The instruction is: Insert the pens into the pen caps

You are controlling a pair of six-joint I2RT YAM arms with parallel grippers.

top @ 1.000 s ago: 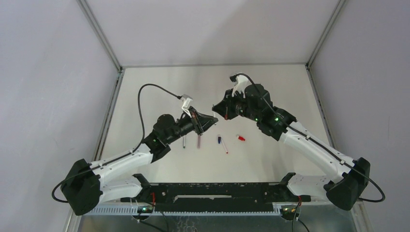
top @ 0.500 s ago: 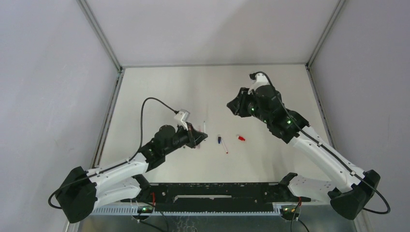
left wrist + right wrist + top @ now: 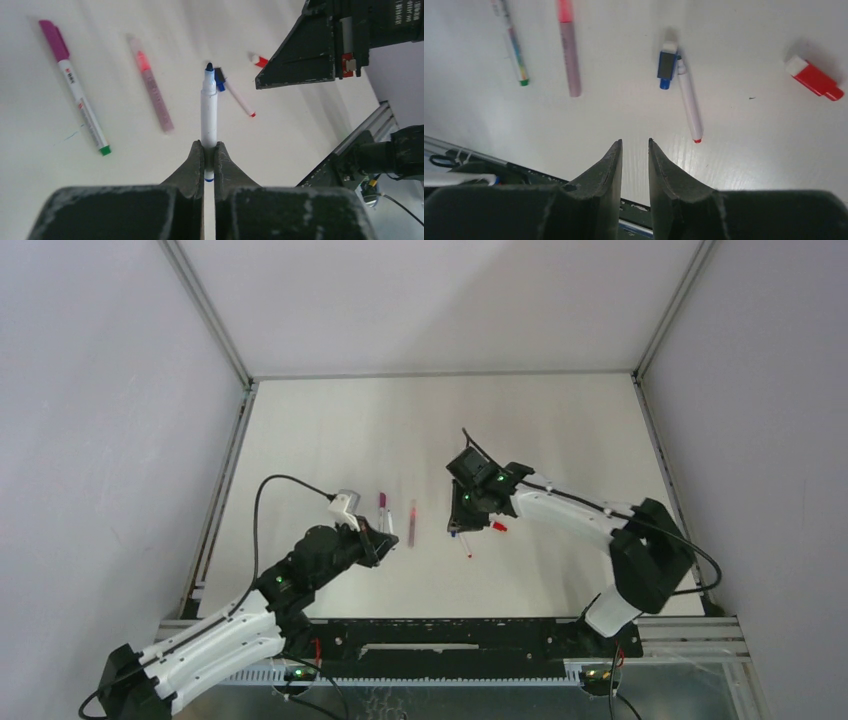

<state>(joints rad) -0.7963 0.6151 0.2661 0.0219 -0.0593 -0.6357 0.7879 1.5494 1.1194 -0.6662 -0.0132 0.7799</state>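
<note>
A second ago my two grippers were close together, high over the middle of the table [image 3: 560, 430]. Now they are a little apart. My left gripper [image 3: 209, 147] has gone back to the near left, clamped on the blue-tipped pen [image 3: 209, 102]. My right gripper [image 3: 634, 145] has opened a little, holds nothing, and has come down near the blue cap [image 3: 667, 65]. I judge this cap is the next to take, for that pen. I count four pens: the held one, the red-tipped pen [image 3: 689, 102] just beside the blue cap, a pink pen [image 3: 152, 90], and a pen with purple cap [image 3: 75, 95]. Loose caps are two: the blue one and the red cap [image 3: 815, 79].
</note>
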